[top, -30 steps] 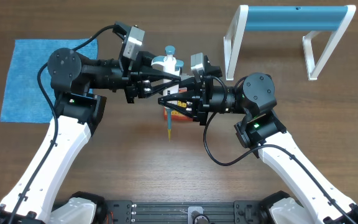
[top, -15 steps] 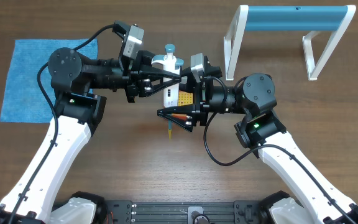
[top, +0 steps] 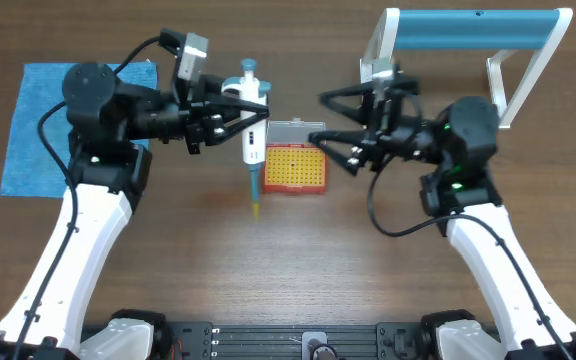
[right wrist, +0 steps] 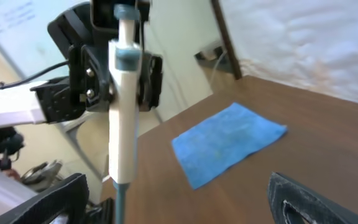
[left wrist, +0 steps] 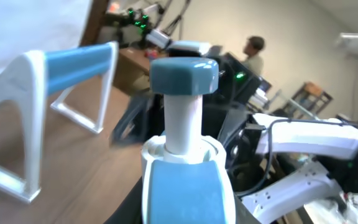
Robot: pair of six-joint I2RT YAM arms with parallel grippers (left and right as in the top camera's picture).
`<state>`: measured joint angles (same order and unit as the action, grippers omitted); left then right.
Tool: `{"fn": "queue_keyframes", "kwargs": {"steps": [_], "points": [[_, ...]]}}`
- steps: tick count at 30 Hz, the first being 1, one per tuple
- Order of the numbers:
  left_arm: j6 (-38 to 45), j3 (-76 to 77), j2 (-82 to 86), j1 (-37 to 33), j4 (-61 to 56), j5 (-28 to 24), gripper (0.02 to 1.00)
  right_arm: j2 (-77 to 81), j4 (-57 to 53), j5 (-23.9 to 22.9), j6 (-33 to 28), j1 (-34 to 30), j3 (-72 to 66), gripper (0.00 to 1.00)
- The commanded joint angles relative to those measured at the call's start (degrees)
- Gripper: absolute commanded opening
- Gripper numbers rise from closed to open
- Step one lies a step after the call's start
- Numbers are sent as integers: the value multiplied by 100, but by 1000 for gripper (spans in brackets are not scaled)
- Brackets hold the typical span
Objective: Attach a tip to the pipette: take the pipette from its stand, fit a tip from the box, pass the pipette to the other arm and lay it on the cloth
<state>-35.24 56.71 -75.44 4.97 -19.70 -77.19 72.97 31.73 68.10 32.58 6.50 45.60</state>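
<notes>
Pipette [top: 252, 140] clamped in left tool [top: 240, 112], off the table [top: 268, 280], roughly upright. Gripped on the upper body, just under the plunger. In top view just left of the box [top: 291, 168], well right of the cloth [top: 53, 130].

Right tool [top: 316, 116] released, black fingers spread wide, nothing between them. Apart from the pipette, on the box's other side, pointing toward it.

Pipette: smooth white plastic barrel, faceted blue plunger cap [left wrist: 184, 77] on a white stem, slim blue shaft below, yellow tip [top: 256, 208] on the lower end. From the right wrist, a long thin white rod [right wrist: 122, 112] against the left arm's black wrist.

Box: flat rectangle, orange-yellow grid top, grey edge behind. Cloth: blue, soft-looking, flat rectangle at table's left side. Stand [top: 468, 30]: white angled legs, blue crossbar, back right. Table: brown wood grain, matte.
</notes>
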Motion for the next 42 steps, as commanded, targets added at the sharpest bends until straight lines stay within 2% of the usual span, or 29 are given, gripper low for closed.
{"fn": "queue_keyframes", "kwargs": {"steps": [1,2,4,7,9,10,11,13,17,19,22,26,30,34,36,39,42], "points": [[1497,85,-48,-273,1676,925,27,-13,-323,33,-575,-417,103,939],[1773,85,-48,-275,2208,1353,27,-17,-490,-125,-680,-481,103,939],[2129,85,-48,-267,3211,2365,27,-68,-1110,-734,-1165,-605,103,939],[2315,85,-48,-269,4044,3289,27,-190,-2055,-1746,-1939,-719,103,939],[2402,103,-46,-271,4498,3738,27,-350,-2708,-2649,-2516,-758,103,939],[2452,146,-46,-271,4734,3934,27,-496,-3069,-3285,-2872,-758,103,941],[2535,188,-48,-271,4863,3976,27,-592,-3250,-3676,-3058,-756,103,941],[2677,422,-48,-271,5327,4275,27,-981,-3635,-4878,-3495,-756,103,941],[2938,1080,-50,-273,6166,5060,27,-1790,-3727,-6035,-4026,-756,103,941],[3178,1547,-85,-341,6701,5368,27,-2221,-3751,-6336,-4111,-756,103,941],[3539,2153,-262,-671,7462,5421,27,-2828,-4059,-6612,-4109,-756,103,941],[3799,2710,-619,-1217,8129,5753,27,-3606,-4782,-6620,-4107,-756,103,941],[4395,3257,-1150,-1639,8719,5807,27,-4503,-5366,-6649,-4103,-756,57,941],[4717,3849,-1801,-1867,9200,5882,25,-5501,-6323,-7311,-3871,-756,52,941],[4780,4203,-2194,-1956,9333,5930,27,-6046,-6763,-7434,-3720,-756,52,941],[4782,4553,-2616,-1996,9366,6227,25,-6780,-7047,-7438,-3606,-756,52,941],[4824,4809,-3012,-1996,9370,6725,23,-7296,-7486,-8050,-3613,-761,120,941]]}}
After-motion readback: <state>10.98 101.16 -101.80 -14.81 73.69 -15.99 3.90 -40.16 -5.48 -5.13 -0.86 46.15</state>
